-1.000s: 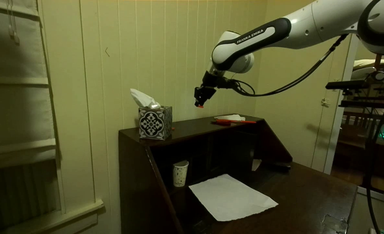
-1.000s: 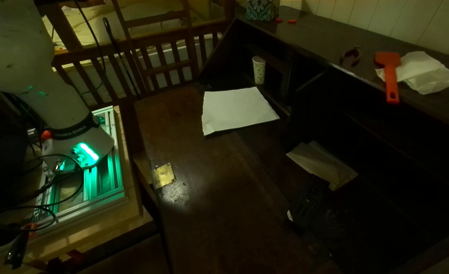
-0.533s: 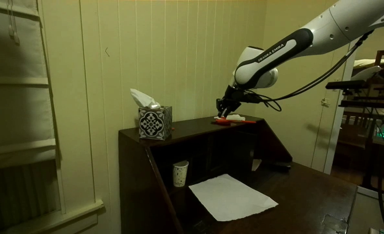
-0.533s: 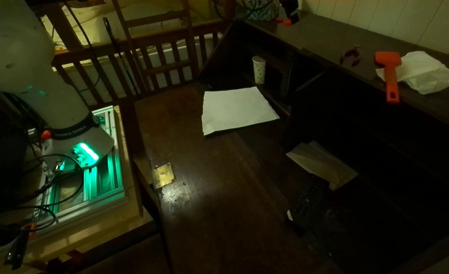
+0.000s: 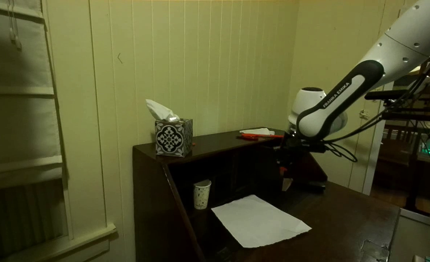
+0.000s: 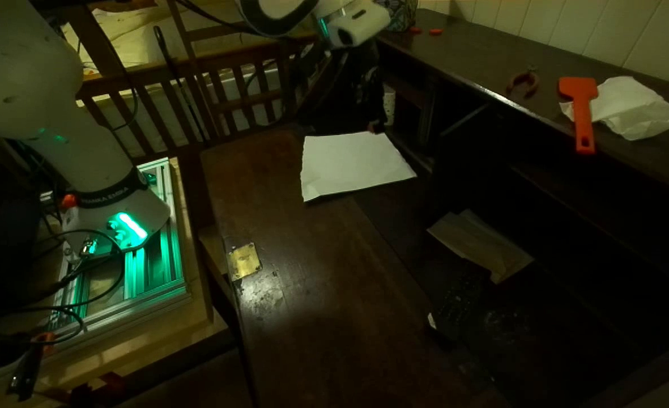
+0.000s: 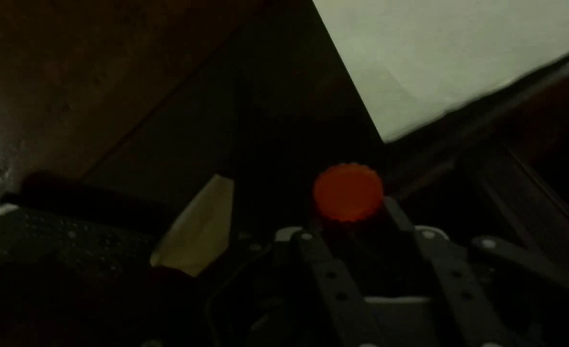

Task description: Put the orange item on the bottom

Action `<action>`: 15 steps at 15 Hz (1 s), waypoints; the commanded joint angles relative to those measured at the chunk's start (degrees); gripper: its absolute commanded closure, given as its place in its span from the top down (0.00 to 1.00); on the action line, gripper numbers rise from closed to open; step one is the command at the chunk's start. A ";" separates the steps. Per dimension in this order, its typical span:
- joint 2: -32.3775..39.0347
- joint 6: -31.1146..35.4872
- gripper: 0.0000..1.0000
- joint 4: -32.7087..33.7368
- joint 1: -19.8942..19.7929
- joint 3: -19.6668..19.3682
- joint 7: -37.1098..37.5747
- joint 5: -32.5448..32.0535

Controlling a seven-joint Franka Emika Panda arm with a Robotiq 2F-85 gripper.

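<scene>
In the wrist view my gripper [image 7: 351, 215] has its two fingers [image 7: 323, 255] drawn in on an orange scalloped disc [image 7: 348, 193], one at either side, gripping it at the tips. I hold the disc in the air over the desk's dark-brown lower level [image 5: 353, 214], below the height of the upper shelf [image 5: 218, 142], so it is not yet set down on the wood. A white sheet of paper [image 5: 260, 222] lies flat on that lower level, and a tan envelope [image 6: 478, 243] rests there too, well apart from the sheet. Near the sheet a speckled paper cup [image 5: 202, 195] stands upright. Up on the shelf I see the black-and-white patterned tissue box [image 5: 173, 138] with a tissue [image 5: 160, 110] poking out, and in an exterior view two small orange pieces [image 6: 436, 32] just beside it; towards the shelf's other end, an orange scraper [image 6: 580, 113] overlaps a crumpled white paper [image 6: 634, 107]
</scene>
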 commanded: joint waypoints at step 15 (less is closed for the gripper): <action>15.15 -2.55 0.09 12.16 -3.13 4.64 -21.84 25.77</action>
